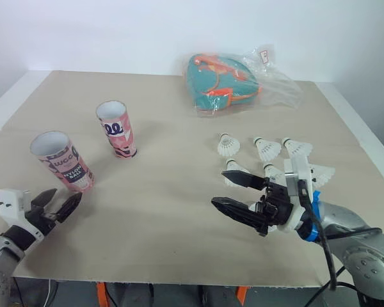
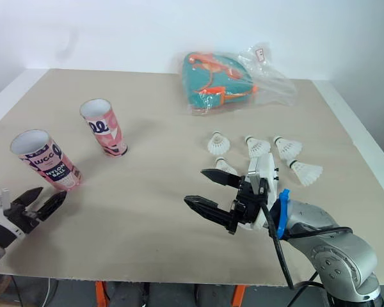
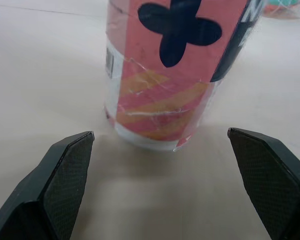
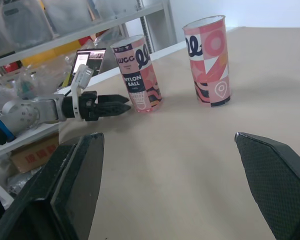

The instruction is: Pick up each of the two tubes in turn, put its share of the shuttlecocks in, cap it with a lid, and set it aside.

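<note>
Two pink patterned tubes stand upright and uncapped on the left of the table, the nearer tube and the farther tube. My left gripper is open, low over the table just in front of the nearer tube, its fingers spread wider than the tube's base and not touching it. Several white shuttlecocks lie loose on the right. Beside the closest of them my right gripper hovers open and empty, pointing left toward the tubes.
A clear plastic bag holding a teal and orange pouch lies at the back of the table. The table's front edge runs in front of both grippers. Shelving stands beyond the table's left side.
</note>
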